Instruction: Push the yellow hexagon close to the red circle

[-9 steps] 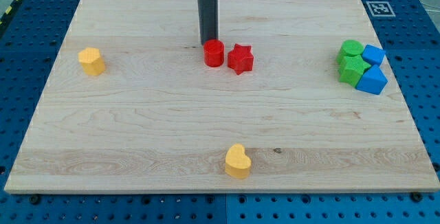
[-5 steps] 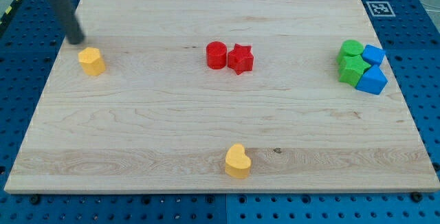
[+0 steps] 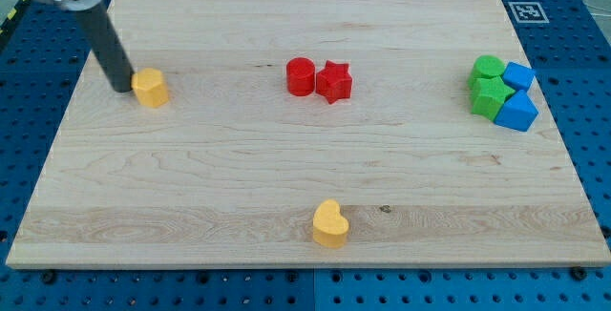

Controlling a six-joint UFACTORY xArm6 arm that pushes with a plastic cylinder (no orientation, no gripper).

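The yellow hexagon (image 3: 150, 88) lies on the wooden board at the view's upper left. My tip (image 3: 121, 88) is right against the hexagon's left side. The red circle (image 3: 301, 76) stands near the board's upper middle, well to the right of the hexagon, with a red star (image 3: 334, 82) touching its right side.
A yellow heart (image 3: 330, 224) lies near the board's bottom edge at the middle. A cluster of two green blocks (image 3: 489, 86) and two blue blocks (image 3: 518, 96) sits at the view's right. A marker tag (image 3: 526, 11) is at the board's top right corner.
My tip moved from above the red circle over to the left side of the yellow hexagon. The hexagon has slid a little to the right.
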